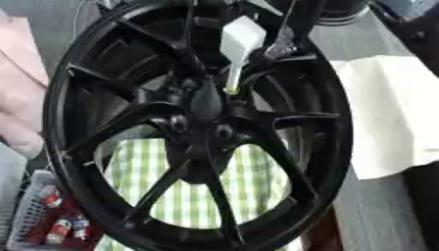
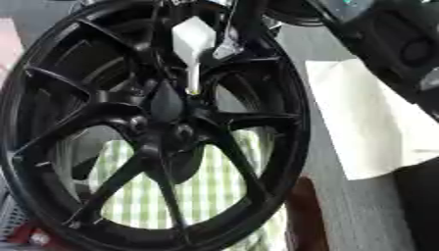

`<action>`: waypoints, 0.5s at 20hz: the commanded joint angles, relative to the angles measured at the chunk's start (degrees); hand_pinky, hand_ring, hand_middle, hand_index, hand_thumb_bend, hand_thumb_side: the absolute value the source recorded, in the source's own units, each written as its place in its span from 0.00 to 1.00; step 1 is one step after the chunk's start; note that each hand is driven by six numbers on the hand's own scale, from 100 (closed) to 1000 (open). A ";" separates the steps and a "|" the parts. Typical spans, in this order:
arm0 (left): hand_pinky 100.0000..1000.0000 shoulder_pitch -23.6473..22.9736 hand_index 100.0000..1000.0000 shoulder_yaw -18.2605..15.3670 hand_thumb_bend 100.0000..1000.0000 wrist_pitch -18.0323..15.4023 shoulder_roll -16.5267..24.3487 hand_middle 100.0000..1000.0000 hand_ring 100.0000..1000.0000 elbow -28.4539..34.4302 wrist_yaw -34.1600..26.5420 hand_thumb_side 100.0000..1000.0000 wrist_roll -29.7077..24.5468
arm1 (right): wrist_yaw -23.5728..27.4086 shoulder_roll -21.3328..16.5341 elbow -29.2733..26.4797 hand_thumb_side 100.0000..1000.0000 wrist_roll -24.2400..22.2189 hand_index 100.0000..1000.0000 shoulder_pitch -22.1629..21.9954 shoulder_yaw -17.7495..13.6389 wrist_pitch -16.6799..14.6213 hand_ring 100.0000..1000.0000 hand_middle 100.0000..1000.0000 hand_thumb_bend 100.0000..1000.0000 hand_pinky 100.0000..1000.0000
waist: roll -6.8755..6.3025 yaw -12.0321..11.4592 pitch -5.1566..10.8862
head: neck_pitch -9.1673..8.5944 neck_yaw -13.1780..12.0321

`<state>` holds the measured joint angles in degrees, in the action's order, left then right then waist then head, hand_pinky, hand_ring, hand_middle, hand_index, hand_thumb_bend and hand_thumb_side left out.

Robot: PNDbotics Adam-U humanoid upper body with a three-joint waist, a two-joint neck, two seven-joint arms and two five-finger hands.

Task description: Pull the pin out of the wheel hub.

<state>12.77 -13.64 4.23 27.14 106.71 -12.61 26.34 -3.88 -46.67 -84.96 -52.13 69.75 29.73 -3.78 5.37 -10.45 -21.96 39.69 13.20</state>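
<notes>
Wheel hub (image 1: 199, 122), black and upright, fills the view. White sheet (image 1: 390, 112) lies on the grey tabletop (image 1: 377, 215) to its right. Right hand (image 1: 287, 29) reaches from above; whether its fingers are curled cannot be told. White pin (image 1: 240, 46) points down at the hub's centre.

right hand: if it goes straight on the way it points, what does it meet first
Most likely the white pin in the wheel hub: the right hand points down from the top edge, right beside the pin's wide head. Depth is unclear; they may already touch.
</notes>
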 commanded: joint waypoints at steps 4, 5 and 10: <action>0.70 -0.13 0.66 -0.99 0.37 -0.15 1.18 0.66 0.71 0.60 -0.15 0.63 0.44 | 1.00 -3.31 -0.34 0.00 0.17 0.49 1.57 -4.55 0.05 0.66 0.32 0.21 0.85 | -0.61 0.42 2.10 | 0.20 -0.07; 0.70 -0.20 0.65 -1.06 0.37 -0.17 1.21 0.66 0.71 0.61 -0.14 0.63 0.50 | 1.24 -3.94 -0.36 0.00 0.28 0.49 1.44 -5.60 0.21 0.66 0.32 0.21 0.85 | -0.65 0.58 2.15 | 0.27 -0.23; 0.70 -0.94 0.65 -1.73 0.37 -0.31 1.17 0.66 0.71 0.63 -0.04 0.63 1.09 | 1.22 -7.89 -0.34 0.00 1.45 0.49 -1.21 -10.98 1.28 0.67 0.32 0.21 0.86 | -1.17 2.06 2.39 | 0.07 -1.90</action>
<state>11.66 -14.47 3.99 27.14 106.70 -12.61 27.02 -2.87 -51.34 -84.99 -51.23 67.76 20.97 -2.89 4.74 -8.21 -21.52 39.74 11.89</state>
